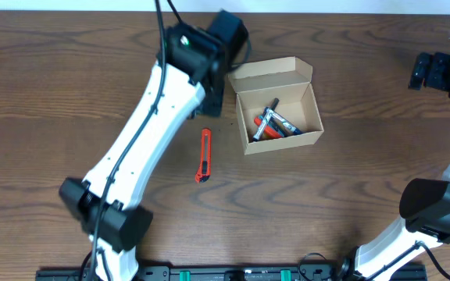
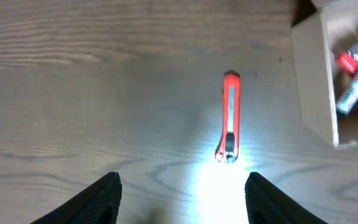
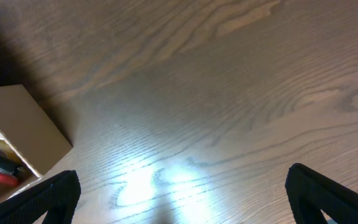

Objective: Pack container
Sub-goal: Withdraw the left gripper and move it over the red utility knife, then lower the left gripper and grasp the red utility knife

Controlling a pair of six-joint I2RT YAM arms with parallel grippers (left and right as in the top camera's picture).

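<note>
Left hand point(image 2: 182, 199) part open, empty, near a slim red plastic cutter point(image 1: 204, 154) on the brown wooden counter point(image 1: 53, 78); right hand point(image 3: 182, 193) wide open, empty. Tan rectangular cardboard box point(image 1: 285, 141), lid up, sits right of the cutter.

Tan cardboard container point(image 1: 280, 117) upright mid-table, flap lid open rearward, pens and markers inside.

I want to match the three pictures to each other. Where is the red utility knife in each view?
Overhead: the red utility knife lies left of centre, to the left of the cardboard box.
Left wrist: right of centre, pointing up the picture, with the box wall at the right edge.
Right wrist: not in it.
Shared landmark: the cardboard box, also at the lower left of the right wrist view.
</note>
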